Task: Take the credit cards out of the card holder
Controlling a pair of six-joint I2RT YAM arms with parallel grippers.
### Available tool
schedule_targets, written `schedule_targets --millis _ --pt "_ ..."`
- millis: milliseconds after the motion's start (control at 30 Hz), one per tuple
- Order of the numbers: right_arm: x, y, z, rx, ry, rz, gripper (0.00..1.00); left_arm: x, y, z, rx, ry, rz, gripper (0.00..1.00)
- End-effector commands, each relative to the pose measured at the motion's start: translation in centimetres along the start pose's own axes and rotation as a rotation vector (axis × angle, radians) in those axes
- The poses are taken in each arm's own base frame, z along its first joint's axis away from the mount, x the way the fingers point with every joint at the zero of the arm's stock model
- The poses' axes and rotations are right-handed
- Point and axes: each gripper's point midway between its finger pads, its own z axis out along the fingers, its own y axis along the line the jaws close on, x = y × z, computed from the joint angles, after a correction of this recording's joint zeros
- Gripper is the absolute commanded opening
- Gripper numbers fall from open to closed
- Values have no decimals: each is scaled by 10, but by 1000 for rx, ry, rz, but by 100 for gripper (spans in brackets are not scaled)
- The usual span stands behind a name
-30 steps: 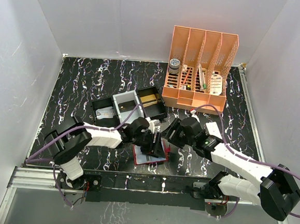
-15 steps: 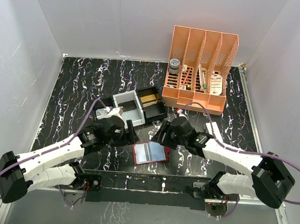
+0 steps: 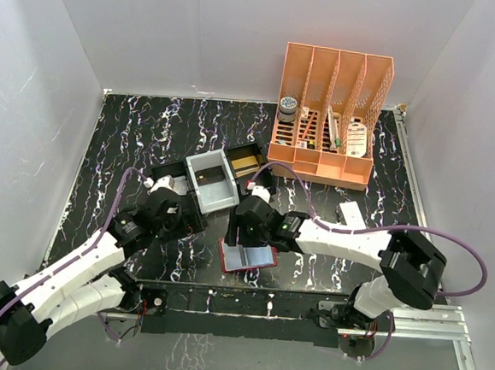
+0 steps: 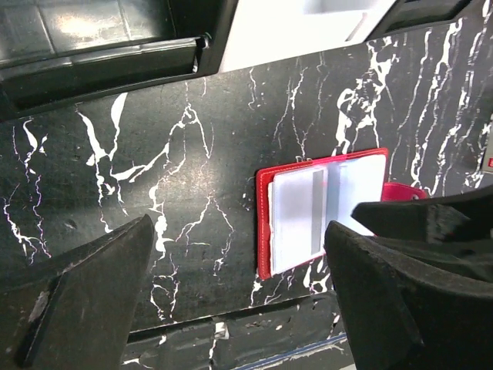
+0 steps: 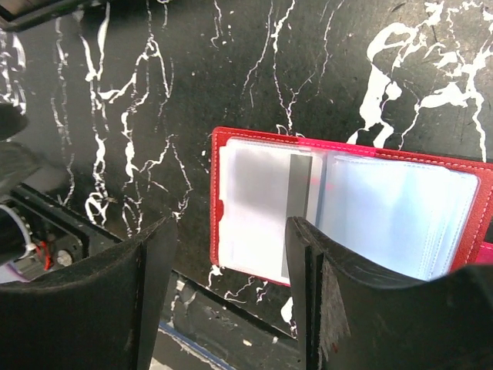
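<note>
Low in the centre of the top view, the holder (image 3: 247, 257) lies open and flat on the table (image 3: 148, 134), a grey card (image 5: 266, 204) showing in its left clear sleeve. The right gripper (image 3: 242, 234) hangs over its upper left part and hides that edge, fingers partly open and empty. To the left, apart from the holder, the left gripper (image 3: 179, 220) is wide open and holds nothing. Beyond them are a black tray (image 3: 261, 171) with a grey insert, a white box (image 3: 351, 215) at right, and an orange rack (image 3: 326, 114) at upper right.
</note>
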Motion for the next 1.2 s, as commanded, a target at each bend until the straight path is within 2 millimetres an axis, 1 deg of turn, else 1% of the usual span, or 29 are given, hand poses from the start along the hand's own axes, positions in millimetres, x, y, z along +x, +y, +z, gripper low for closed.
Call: schedule_targets --millis 0,133,267,400,633,700,800,933,1033,1167 --pt "-16 12 2 29 -53 -46 57 -2 1 -9 27 -24 9 93" --pt "-12 13 8 45 -42 -59 57 -6 2 -14 29 -49 -1 94" --pt "-11 17 10 64 -39 -75 57 -2 -1 -12 53 -35 -1 94" --pt "-8 16 13 97 -33 -121 56 1 -5 -12 76 -17 4 95" --pt "4 15 23 124 10 -150 56 2 -12 -11 114 -10 16 95" --pt "8 10 26 149 26 -153 58 3 -20 -12 157 -1 38 95" --pt "12 -3 31 209 41 -167 60 6 -28 -13 203 18 68 95" --pt "18 -16 35 264 64 -191 60 4 -32 -14 217 19 100 95" --pt "30 -31 44 317 107 -210 60 3 -34 -14 216 24 112 95" --pt "37 -44 48 372 129 -221 58 7 -38 -12 230 52 121 94"
